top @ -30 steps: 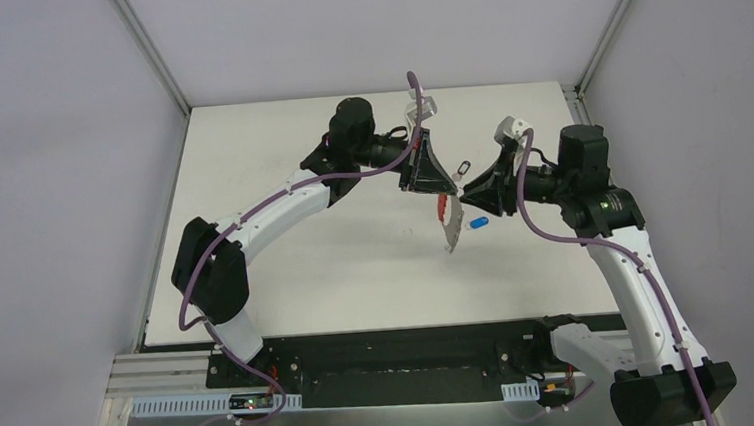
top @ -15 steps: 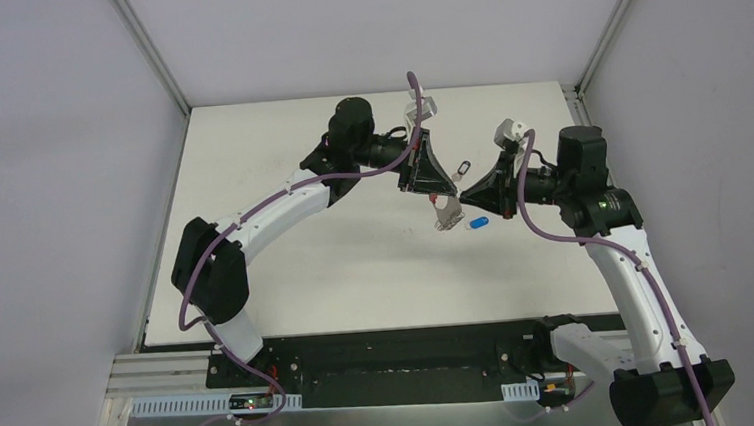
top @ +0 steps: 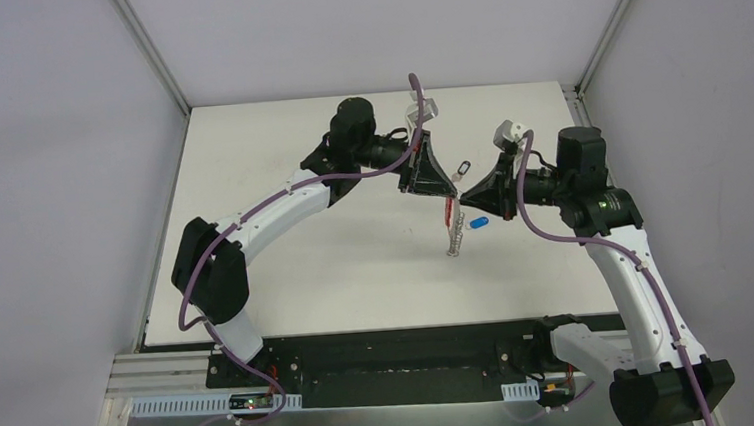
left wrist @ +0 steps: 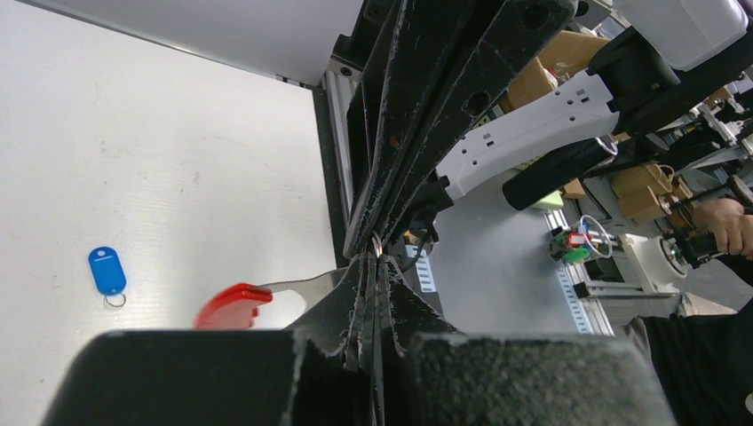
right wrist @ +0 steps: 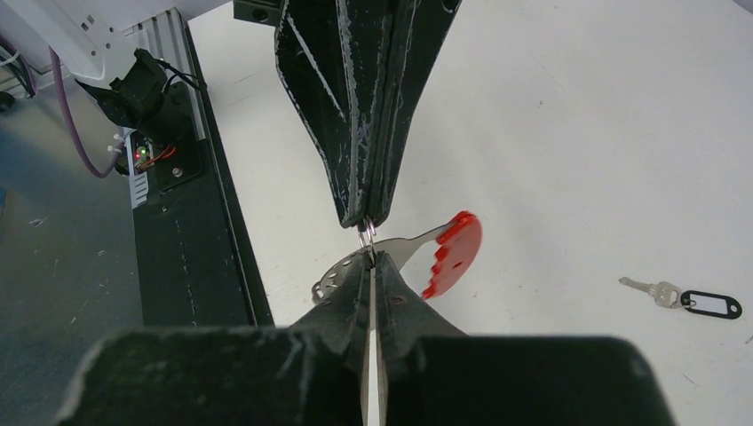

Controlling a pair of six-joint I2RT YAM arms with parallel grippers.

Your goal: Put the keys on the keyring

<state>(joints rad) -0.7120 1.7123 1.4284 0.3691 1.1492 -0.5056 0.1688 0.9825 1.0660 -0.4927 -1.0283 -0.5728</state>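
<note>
So the keyring [top: 451,230] is clamped tight by both left hand [top: 448,194] and right hand [top: 463,200], blue key [top: 480,222] seen lying on the counter [top: 307,268].

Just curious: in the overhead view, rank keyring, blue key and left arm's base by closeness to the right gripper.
1. keyring, at the tips of the right gripper.
2. blue key, on the table beside it.
3. left arm's base, far at the near-left edge.
</note>
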